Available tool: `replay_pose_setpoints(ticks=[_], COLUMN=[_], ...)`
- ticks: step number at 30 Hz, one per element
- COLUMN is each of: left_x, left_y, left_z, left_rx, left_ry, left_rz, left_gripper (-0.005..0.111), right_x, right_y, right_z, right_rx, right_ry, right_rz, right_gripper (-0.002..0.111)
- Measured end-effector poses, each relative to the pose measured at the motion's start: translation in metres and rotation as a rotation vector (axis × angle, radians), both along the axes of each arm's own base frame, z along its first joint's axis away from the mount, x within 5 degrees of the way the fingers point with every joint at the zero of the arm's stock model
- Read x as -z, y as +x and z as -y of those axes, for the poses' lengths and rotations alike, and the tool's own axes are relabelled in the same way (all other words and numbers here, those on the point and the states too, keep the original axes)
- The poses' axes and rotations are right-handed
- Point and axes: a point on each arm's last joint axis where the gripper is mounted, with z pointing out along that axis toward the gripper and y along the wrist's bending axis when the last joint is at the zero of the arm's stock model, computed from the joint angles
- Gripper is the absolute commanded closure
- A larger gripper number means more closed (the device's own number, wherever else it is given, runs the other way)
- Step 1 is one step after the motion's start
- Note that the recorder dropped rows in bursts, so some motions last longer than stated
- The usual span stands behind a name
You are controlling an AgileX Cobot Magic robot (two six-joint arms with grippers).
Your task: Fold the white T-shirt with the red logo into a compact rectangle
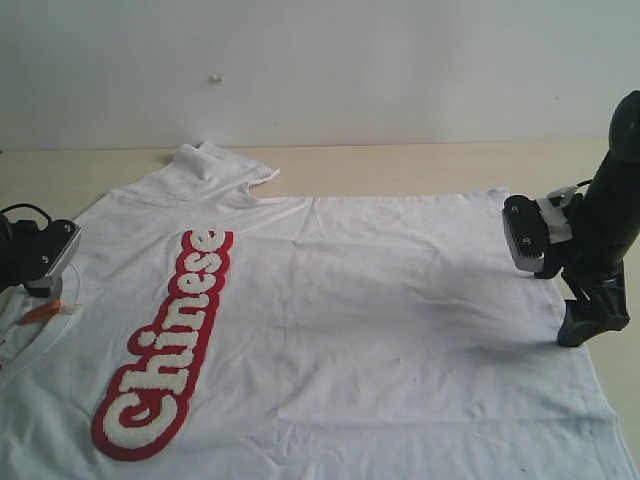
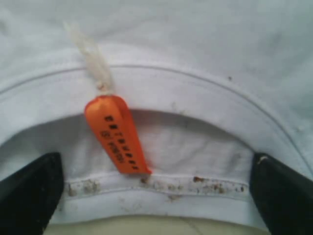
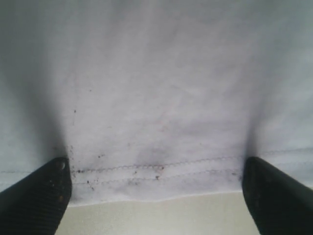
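Observation:
The white T-shirt (image 1: 380, 300) lies spread flat, chest up, with its collar at the left and its hem at the right. The red logo (image 1: 165, 350) runs along the left half. My left gripper (image 1: 42, 290) hovers over the collar, open, its jaws wide on either side of the ribbed collar (image 2: 171, 198) and the orange neck tag (image 2: 117, 134). My right gripper (image 1: 590, 325) stands open over the hem; in the right wrist view the stitched hem edge (image 3: 156, 171) lies between its dark fingers (image 3: 36, 196). Neither gripper holds cloth.
One sleeve (image 1: 215, 165) is bunched at the back left. The pale wooden table (image 1: 400, 160) shows behind the shirt, ending at a white wall. Bare table also shows past the hem (image 3: 156, 215) and the collar (image 2: 146, 226).

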Motion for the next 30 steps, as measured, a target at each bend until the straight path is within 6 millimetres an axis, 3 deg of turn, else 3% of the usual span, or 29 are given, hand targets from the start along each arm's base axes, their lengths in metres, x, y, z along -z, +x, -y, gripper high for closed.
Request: replay_pose_setpoints(ticks=[22, 26, 30], left_x=[0.0000, 0.0000, 0.0000], left_y=[0.0000, 0.0000, 0.0000], left_z=[0.0000, 0.0000, 0.0000], left_rx=[0.000, 0.000, 0.000], left_ry=[0.000, 0.000, 0.000], left_rz=[0.000, 0.000, 0.000], left_gripper=[0.001, 0.001, 0.001], right_x=[0.0006, 0.0006, 0.0012], right_y=[-0.0003, -0.0003, -0.0017], right_z=[-0.0001, -0.0001, -0.0004], right_rx=[0.002, 0.002, 0.002], right_ry=[0.001, 0.001, 0.004], right_rz=[-0.005, -0.005, -0.022], right_gripper=[0.018, 0.030, 0.057])
